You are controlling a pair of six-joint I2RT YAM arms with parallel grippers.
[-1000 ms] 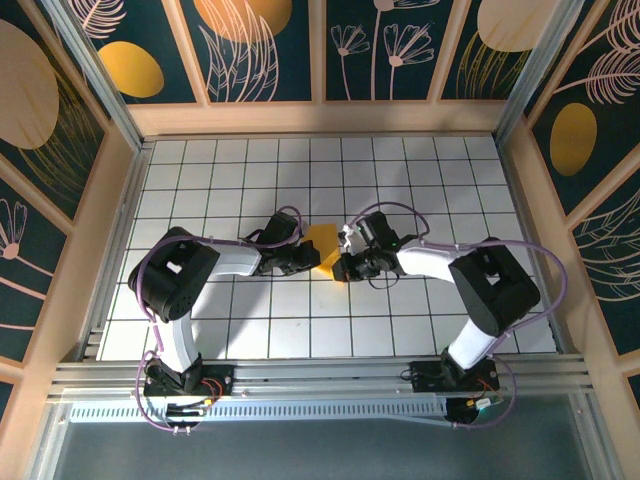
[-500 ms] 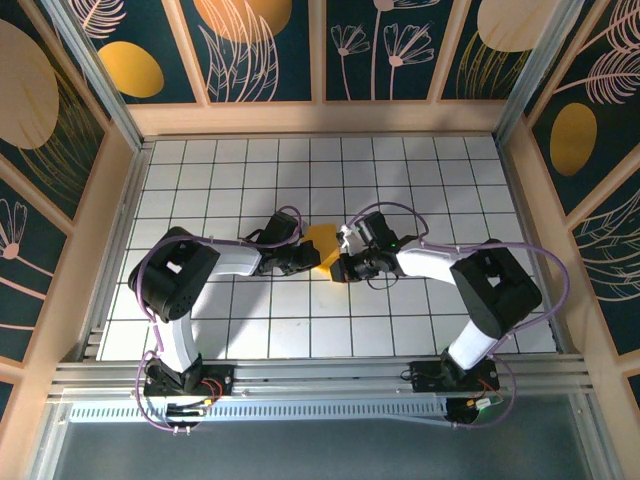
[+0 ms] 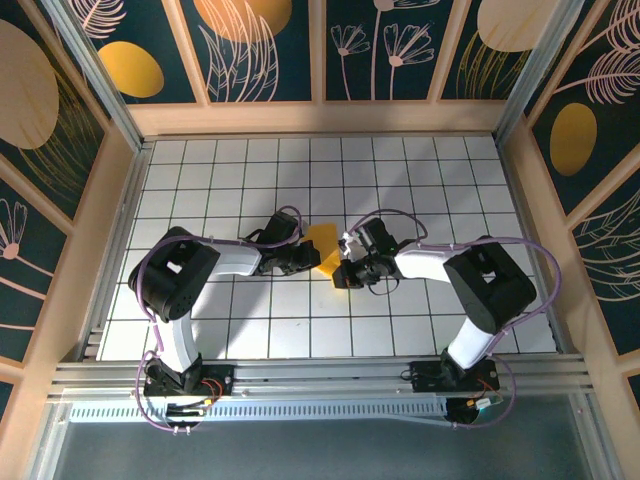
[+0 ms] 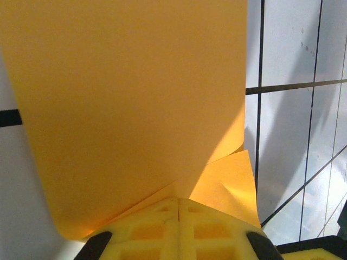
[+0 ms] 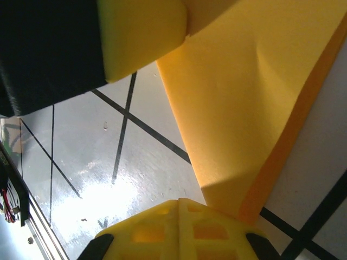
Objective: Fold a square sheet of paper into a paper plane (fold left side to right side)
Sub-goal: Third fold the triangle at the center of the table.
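The square sheet of paper [image 3: 322, 243] bows up between the left end effector [image 3: 307, 258] and right end effector [image 3: 347, 272], both pinched tight on its edges. The right one has crept toward its base, probably tightening the left-to-right fold.

We see a robot test booth, like a lab. 2 robot arms, a left arm [image 3: 180, 280] and a right arm [image 3: 490, 285], are bolted to a metal rail [image 3: 320, 375] by a white grid table [image 3: 400, 170]. Painted flower walls [image 3: 265, 50] stand around it.

Yellow-orange paper [image 4: 130, 97], white table [image 3: 250, 170] gridded in black, yellow fingers [image 4: 146, 230], seemingly teal floral walls [image 3: 260, 60] with orange ovals.
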